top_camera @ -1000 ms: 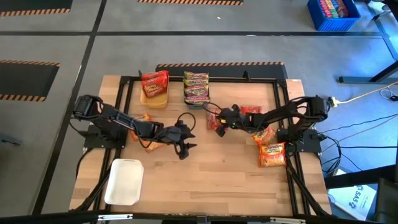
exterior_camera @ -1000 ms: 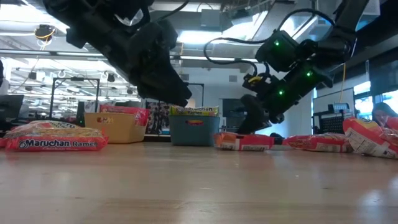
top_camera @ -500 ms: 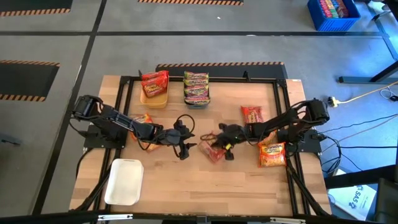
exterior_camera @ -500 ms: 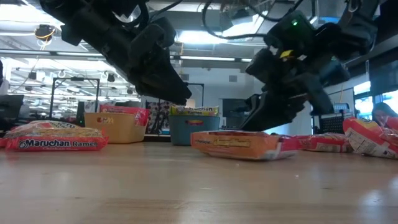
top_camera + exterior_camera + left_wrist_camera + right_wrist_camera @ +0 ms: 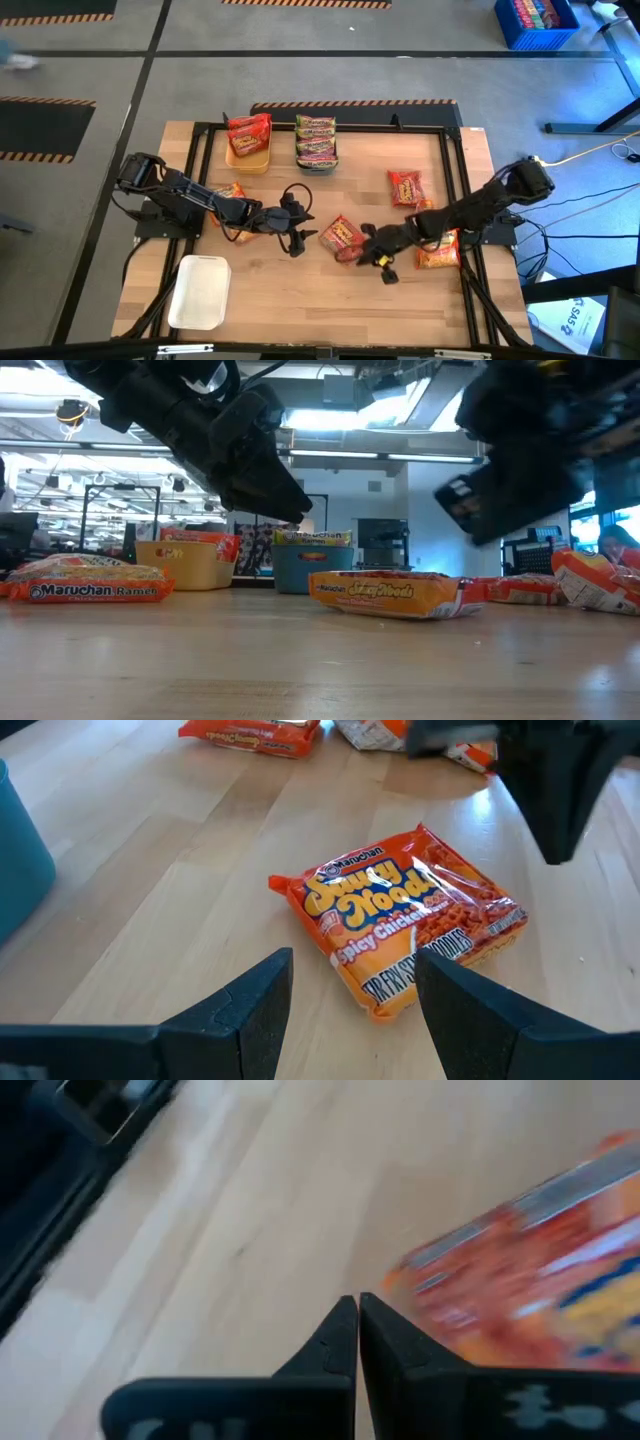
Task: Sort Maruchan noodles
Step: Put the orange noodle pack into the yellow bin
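An orange Maruchan packet [image 5: 342, 237] lies flat on the table's middle, printed face up; it also shows in the left wrist view [image 5: 410, 915] and the low view [image 5: 390, 592]. My left gripper [image 5: 303, 226] hovers open just left of it, above the table [image 5: 355, 1010]. My right gripper [image 5: 384, 268] is shut [image 5: 357, 1330] and hangs just off the packet's near right side, touching nothing. Other packets: a red one [image 5: 405, 187], one under the right arm [image 5: 437, 250], one under the left arm [image 5: 228, 190].
At the far edge, a yellow tray [image 5: 249, 158] holds a red packet and a blue-grey tray [image 5: 316, 160] holds green-edged packets. A white tray [image 5: 200, 290] sits near the left front corner. A black frame [image 5: 330, 126] borders the table.
My right gripper has moved from the far middle toward the near edge, bringing the orange packet with it to the table's middle. The packet now lies flat in front of my left gripper, and the right gripper has gone on past it toward the near right.
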